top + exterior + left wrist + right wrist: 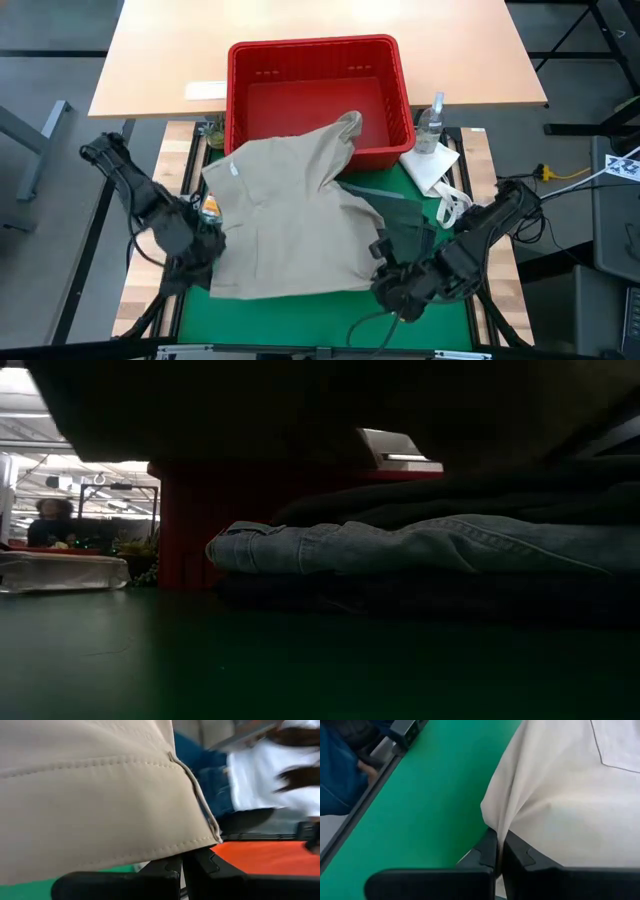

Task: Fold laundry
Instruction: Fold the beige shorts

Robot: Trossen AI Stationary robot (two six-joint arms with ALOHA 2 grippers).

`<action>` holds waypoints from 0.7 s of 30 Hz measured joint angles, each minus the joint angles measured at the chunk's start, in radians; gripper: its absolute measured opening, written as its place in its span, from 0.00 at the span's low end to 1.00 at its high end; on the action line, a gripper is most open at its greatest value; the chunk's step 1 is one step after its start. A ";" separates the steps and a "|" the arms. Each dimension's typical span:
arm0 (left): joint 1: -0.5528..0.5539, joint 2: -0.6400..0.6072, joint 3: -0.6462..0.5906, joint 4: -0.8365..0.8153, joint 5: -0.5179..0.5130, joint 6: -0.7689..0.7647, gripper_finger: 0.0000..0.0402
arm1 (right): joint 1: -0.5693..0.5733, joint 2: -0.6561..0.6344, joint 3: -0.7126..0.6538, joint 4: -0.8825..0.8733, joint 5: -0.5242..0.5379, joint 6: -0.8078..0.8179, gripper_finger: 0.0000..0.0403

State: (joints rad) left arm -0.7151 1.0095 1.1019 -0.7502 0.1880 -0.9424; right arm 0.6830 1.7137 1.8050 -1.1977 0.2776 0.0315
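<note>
Both grippers are clamped shut on the near hem of the khaki piece [290, 220], the left gripper [205, 248] at its left corner and the right gripper [392, 283] at its right, so the cloth is held taut between them. It spreads over the green mat [330, 325], its far end draped against the basket [318, 95] at the bench's far edge. An olive piece [405, 218] lies beside it. Light denim [420, 548] lies folded in a stack.
</note>
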 joint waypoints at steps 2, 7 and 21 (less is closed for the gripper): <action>-0.028 0.044 0.000 -0.007 -0.024 -0.002 0.00 | 0.001 0.027 0.000 0.003 -0.030 0.003 0.03; -0.096 0.163 0.000 -0.005 -0.068 -0.062 0.00 | 0.009 0.096 0.000 0.002 -0.086 0.017 0.03; -0.219 0.439 0.001 0.004 -0.078 -0.210 0.00 | 0.010 0.202 0.000 0.056 -0.151 0.015 0.03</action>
State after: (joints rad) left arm -0.9339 1.4485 1.1027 -0.7466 0.1101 -1.1522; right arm 0.6933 1.9152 1.8050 -1.1419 0.1270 0.0465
